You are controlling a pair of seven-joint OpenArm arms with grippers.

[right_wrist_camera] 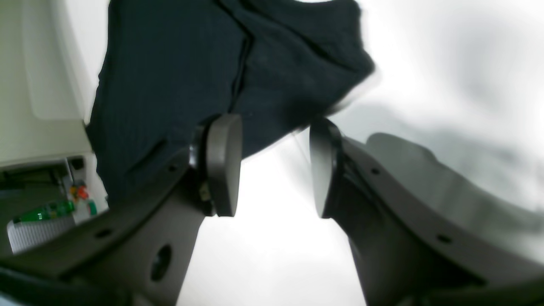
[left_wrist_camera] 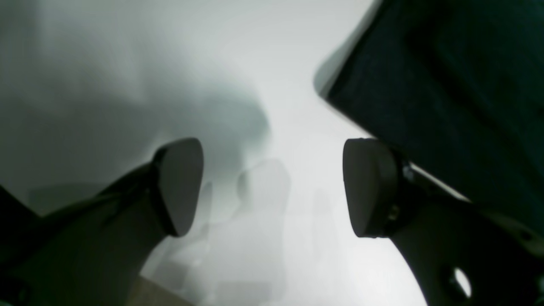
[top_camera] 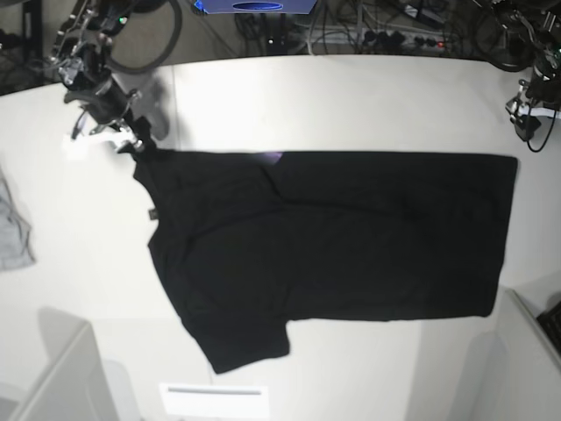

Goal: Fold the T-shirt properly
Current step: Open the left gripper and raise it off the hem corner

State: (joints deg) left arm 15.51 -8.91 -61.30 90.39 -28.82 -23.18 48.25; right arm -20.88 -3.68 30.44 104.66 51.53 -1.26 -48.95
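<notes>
Just black T-shirt (top_camera: 351,237), beside pincer (top_camera: 140,140).

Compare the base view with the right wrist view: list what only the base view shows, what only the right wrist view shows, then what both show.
Only the base view: the grey cloth and the left gripper.

Only the right wrist view: small red and green items, by the view's left edge.

Both: the right gripper, its jaws apart in the wrist view, and the black T-shirt on the white table.
</notes>
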